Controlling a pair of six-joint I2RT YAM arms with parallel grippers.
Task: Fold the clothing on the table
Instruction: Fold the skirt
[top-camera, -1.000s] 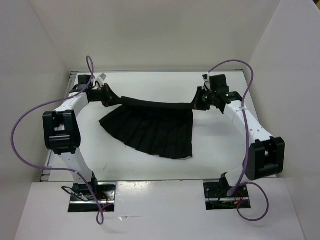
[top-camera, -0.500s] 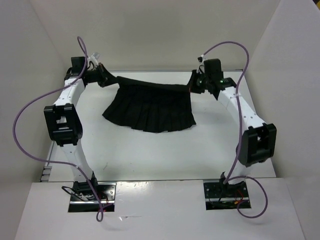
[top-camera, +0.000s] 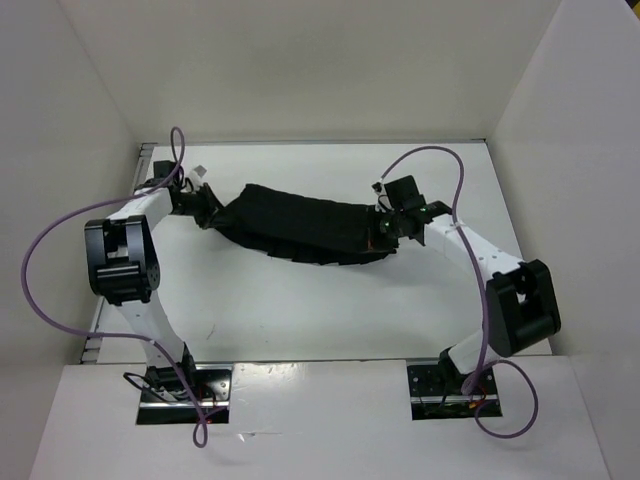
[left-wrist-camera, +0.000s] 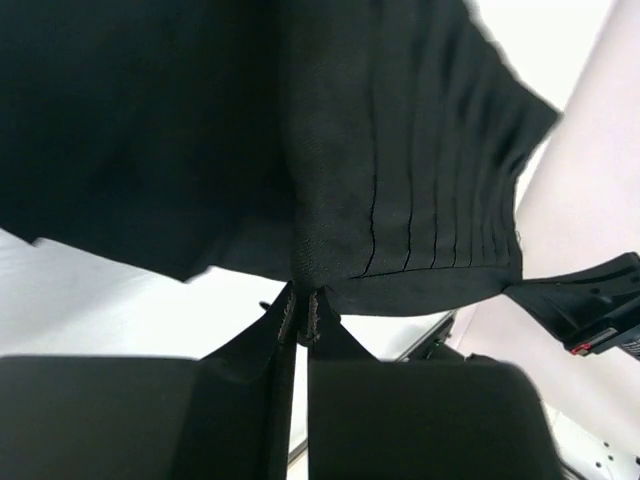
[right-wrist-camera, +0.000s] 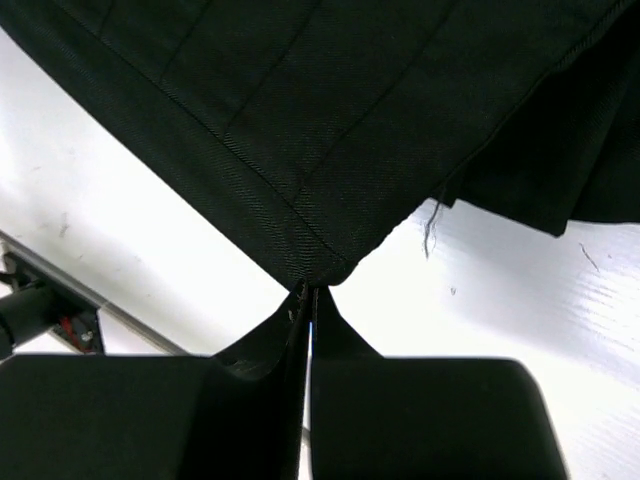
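Note:
The clothing, a black pleated garment, lies bunched in a narrow band across the middle of the white table. My left gripper is shut on the clothing's left end. In the left wrist view the fabric hangs from the tips of the left gripper. My right gripper is shut on the right end. In the right wrist view a hemmed corner is pinched between the tips of the right gripper, low over the table.
White walls close in the table at the back and both sides. A metal edge rail runs along the table's left side. Purple cables loop off both arms. Part of the right arm shows in the left wrist view.
Both grippers came from the far edge toward the near side and down, carrying the top edge over. The clothing went from a hanging spread sheet to a narrow band.

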